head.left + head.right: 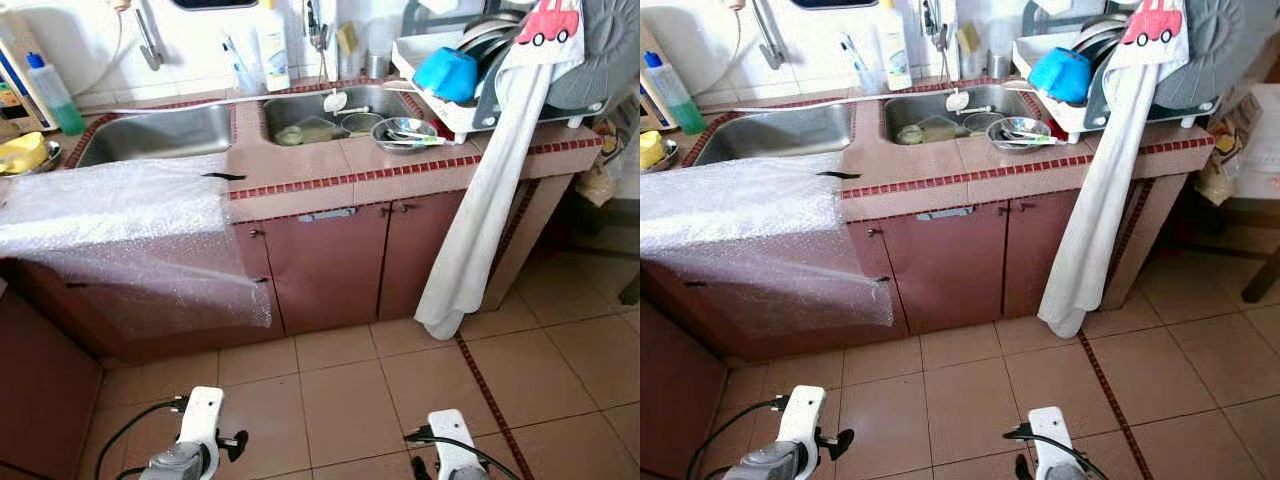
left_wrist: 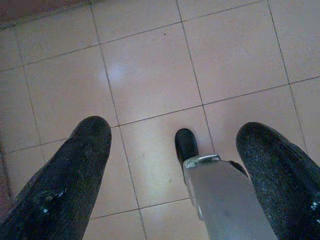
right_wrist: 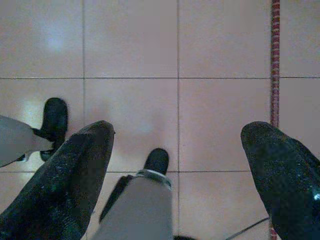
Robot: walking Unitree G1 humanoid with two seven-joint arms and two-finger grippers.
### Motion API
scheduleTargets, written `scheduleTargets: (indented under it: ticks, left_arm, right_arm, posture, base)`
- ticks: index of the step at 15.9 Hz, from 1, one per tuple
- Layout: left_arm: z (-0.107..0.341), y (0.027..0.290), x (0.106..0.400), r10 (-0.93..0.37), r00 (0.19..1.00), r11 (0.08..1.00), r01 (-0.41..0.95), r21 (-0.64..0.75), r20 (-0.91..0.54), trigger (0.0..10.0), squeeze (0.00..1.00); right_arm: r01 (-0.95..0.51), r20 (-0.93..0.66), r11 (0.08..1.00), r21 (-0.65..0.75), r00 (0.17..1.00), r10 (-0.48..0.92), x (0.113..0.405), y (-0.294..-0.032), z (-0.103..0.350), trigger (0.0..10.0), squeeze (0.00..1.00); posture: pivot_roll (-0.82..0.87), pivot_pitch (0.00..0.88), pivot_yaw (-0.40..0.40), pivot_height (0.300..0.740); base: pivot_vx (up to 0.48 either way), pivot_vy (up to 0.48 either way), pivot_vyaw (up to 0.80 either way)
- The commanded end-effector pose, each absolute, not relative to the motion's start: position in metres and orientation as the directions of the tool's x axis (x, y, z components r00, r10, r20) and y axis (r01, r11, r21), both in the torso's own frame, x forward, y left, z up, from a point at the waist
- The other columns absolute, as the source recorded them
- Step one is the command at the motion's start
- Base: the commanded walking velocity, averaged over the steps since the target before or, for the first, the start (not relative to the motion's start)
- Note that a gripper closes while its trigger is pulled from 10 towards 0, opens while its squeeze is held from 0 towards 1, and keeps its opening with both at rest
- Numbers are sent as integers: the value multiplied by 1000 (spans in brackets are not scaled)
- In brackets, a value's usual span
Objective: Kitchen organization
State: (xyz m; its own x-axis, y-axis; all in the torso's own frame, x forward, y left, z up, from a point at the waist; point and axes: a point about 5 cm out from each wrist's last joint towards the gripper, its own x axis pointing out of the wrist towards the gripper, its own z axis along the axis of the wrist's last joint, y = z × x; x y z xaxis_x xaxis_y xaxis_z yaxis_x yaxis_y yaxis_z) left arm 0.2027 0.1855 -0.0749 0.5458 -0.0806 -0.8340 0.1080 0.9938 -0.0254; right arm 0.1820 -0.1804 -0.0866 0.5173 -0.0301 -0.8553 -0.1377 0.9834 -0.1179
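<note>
My left end effector [image 2: 172,150] and right end effector [image 3: 177,150] hang wide open, empty, over the floor [image 1: 340,390]. Far ahead, the metal bowl [image 1: 403,134] sits on the surface [image 1: 300,165] beside the right sink [image 1: 330,115].

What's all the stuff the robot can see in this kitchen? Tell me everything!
sinks: two, steel, side by side in the counter
bubble wrap: one sheet, clear, draped over the counter's left end and cabinet front
green bottle: one, blue cap, far left by the wall
metal bowl: one, silver, counter edge right of the sinks
dish rack: one, white, right end of the counter
blue bowl: one, in the rack
white towel: one, hanging from the rack almost to the floor
cabinet doors: reddish brown, under the counter
floor: beige tiles
left gripper: black jaws open, above the floor
right gripper: black jaws open, above the floor
</note>
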Motion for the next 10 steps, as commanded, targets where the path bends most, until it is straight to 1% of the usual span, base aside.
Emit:
scheduleTargets:
  ticks: [1, 7, 10]
  left_arm:
    - [-73, 190, 206, -60, 548, 994, 111, 1, -834, 10000, 0]
    - [-72, 194, 206, -42, 551, 995, 96, 14, -833, 10000, 0]
    - [-72, 194, 206, -39, 551, 995, 101, 20, -834, 10000, 0]
  right_arm:
    - [-144, -856, 984, -101, 517, -12, 183, -175, -87, 10000, 0]
    - [-181, -859, 977, -117, 512, -8, 182, -175, -87, 10000, 0]
    - [-184, -859, 976, -116, 513, -5, 182, -173, -87, 10000, 0]
  posture:
    - [2, 0, 79, 740]
    - [8, 0, 72, 740]
    - [8, 0, 76, 740]
  base:
    - [0, 0, 0]
    - [0, 0, 0]
    - [0, 160, 0]
